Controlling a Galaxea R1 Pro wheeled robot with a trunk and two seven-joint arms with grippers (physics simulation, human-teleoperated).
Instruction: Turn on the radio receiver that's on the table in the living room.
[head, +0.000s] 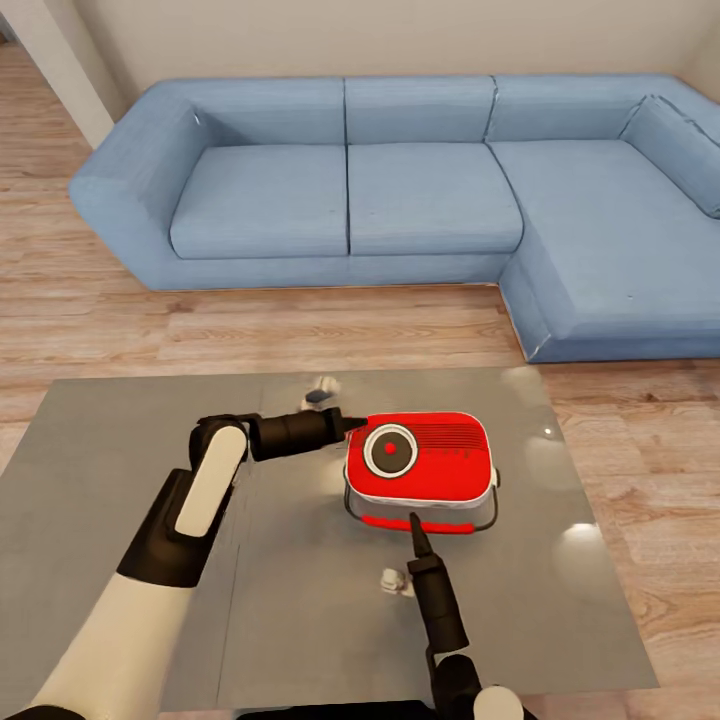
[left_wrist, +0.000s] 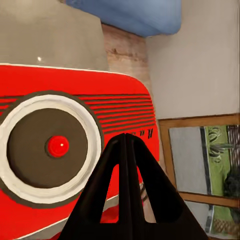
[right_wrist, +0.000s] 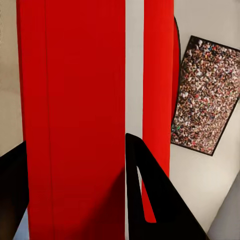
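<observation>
On glossy grey table (head: 150, 480), red radio (head: 420, 462), blue sofa (head: 400, 200) behind

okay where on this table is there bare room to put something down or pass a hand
The table is bare along its far-left stretch, its sofa-side strip, and right of the radio receiver toward the right edge. The middle is crowded: the left hand is at the radio's left end and the right hand at its near side.

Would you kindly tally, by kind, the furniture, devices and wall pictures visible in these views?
Sofas: 1, the blue sofa
Tables: 1, the grey table
Radios: 1, the red radio receiver
Wall pictures: 1, the crowd picture
Total: 4
</observation>
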